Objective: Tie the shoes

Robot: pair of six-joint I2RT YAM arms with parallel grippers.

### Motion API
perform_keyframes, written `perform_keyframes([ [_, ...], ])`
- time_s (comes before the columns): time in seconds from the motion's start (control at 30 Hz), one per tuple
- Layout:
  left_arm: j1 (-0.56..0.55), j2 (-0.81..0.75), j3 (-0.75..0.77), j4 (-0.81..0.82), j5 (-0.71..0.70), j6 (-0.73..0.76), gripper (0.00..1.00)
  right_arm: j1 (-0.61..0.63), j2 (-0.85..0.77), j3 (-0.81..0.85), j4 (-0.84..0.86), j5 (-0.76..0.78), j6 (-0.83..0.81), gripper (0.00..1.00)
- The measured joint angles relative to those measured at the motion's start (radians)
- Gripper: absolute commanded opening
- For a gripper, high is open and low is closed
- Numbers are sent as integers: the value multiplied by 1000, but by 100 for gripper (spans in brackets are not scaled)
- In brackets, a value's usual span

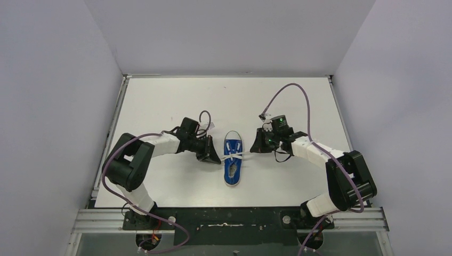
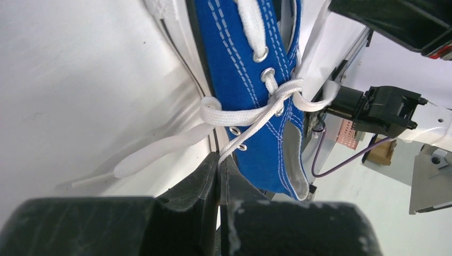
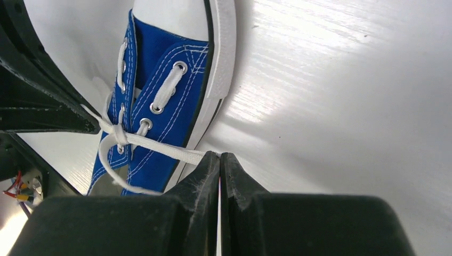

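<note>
Pinching white lace ends (image 3: 160,145) either side of blue sneaker (image 1: 233,160): left fingers (image 2: 202,181), right fingers (image 3: 205,176).

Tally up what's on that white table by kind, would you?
Blue sneaker: 1
Robot grippers: 2, the left gripper and the right gripper, each shut on the white lace
Total: 3

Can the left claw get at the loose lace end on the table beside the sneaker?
Probably not yet: the left claw is shut on another lace strand. The loose lace end lies uncovered on the table close beside it; once it lets go, nothing blocks it.
</note>
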Motion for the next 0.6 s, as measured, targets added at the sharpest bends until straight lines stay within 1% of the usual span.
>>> perform_keyframes([
  [0.17, 0, -16, -44, 21, -19, -28, 0, -19, 0, -8, 6, 24, 44, 0],
  [0.37, 0, -56, -79, 50, -49, -51, 0, -59, 0, -58, 36, 22, 103, 0],
  [0.6, 0, -69, -97, 74, -60, -55, 0, -128, 14, -122, 107, -34, 168, 0],
])
